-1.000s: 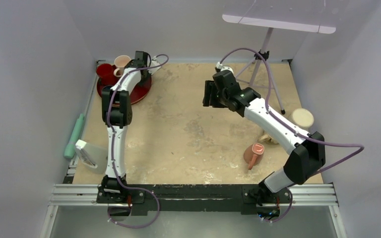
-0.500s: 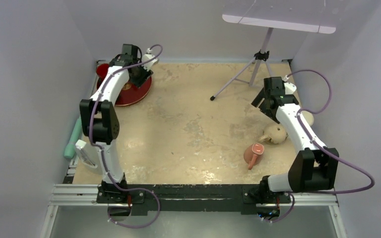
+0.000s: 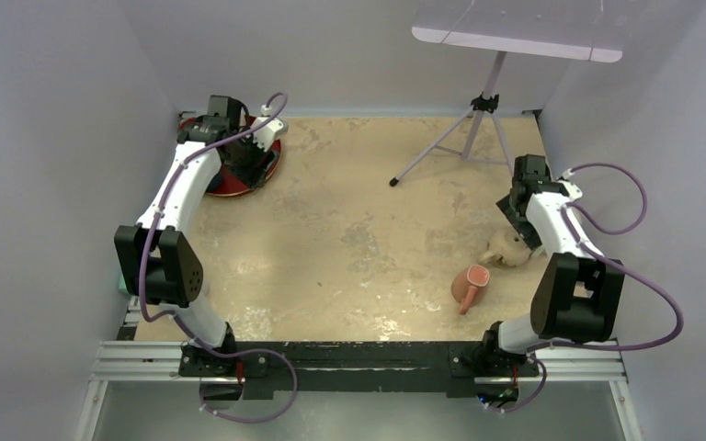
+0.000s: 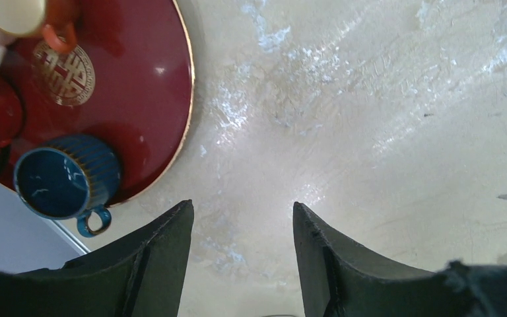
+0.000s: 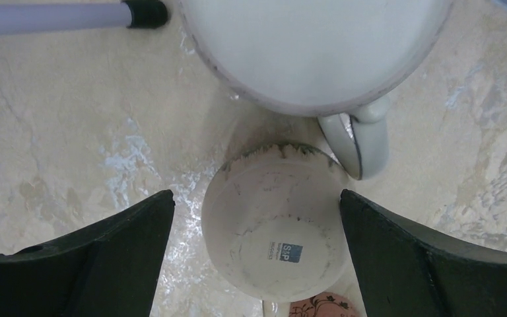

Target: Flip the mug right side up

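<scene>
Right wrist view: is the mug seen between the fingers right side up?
No, the mug shows its flat base with a printed label toward the camera.

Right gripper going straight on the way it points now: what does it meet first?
Probably the upturned base of the beige mug, which sits between the open fingers of the right gripper; depth is unclear.

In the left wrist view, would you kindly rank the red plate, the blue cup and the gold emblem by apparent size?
1. red plate, largest even though the frame cuts it off
2. blue cup
3. gold emblem, clearly smaller than the cup
</scene>
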Tool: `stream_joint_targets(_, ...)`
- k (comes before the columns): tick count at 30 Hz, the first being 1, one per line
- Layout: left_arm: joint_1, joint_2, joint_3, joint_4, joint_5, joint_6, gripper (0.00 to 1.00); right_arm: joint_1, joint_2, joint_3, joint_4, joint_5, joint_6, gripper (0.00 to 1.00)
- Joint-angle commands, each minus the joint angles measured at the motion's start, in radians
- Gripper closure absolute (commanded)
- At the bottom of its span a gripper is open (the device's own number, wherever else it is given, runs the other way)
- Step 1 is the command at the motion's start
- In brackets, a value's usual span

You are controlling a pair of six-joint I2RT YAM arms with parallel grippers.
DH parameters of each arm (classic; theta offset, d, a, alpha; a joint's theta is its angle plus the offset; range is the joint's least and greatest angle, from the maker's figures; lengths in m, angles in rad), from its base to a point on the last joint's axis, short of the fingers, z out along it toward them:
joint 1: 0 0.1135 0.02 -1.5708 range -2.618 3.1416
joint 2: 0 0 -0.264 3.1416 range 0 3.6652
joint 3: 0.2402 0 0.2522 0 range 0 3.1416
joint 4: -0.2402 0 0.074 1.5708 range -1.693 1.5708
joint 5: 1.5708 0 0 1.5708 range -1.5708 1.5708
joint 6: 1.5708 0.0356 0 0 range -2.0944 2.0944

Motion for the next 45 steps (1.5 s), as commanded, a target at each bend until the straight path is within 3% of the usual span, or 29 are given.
stream_joint_targets(1, 0.001, -0.030, -0.007, -0.030, 0.028, -0.031, 0.39, -0.002, -0.007, -0.060, 0.068, -0.094, -0.016, 0.02)
stream_joint_targets(6, 0.000, -0.039, -0.008, -0.038, 0.027, -0.031, 0.39, 0.006, -0.075, -0.149, 0.170, -0.247, -0.061, 0.10)
stream_joint_targets(9, 0.000, -0.044, -0.009, -0.036, 0.014, -0.029, 0.39, 0.073, -0.126, -0.162, 0.245, -0.281, -0.113, 0.17)
stream_joint_targets(21, 0.002, -0.068, -0.027, -0.031, -0.004, -0.019, 0.39, 0.464, 0.072, 0.120, 0.278, -0.303, -0.404, 0.13)
stream_joint_targets(26, 0.002, -0.094, -0.047, -0.033, 0.000, -0.016, 0.39, 0.488, 0.012, 0.106, 0.143, -0.217, -0.389, 0.10)
stream_joint_targets(31, 0.002, -0.105, -0.050, -0.031, 0.001, -0.015, 0.39, 0.538, -0.125, -0.039, 0.060, -0.319, -0.276, 0.11)
stream_joint_targets(36, 0.002, -0.106, -0.049, -0.029, 0.005, -0.018, 0.39, 0.559, -0.207, -0.173, 0.128, -0.397, -0.237, 0.15)
stream_joint_targets(40, 0.002, -0.109, -0.049, -0.031, 0.017, -0.021, 0.39, 0.562, -0.115, -0.168, 0.172, -0.390, -0.265, 0.20)
stream_joint_targets(45, 0.002, -0.123, -0.061, -0.031, 0.019, -0.020, 0.39, 0.563, 0.049, -0.094, 0.142, -0.271, -0.289, 0.24)
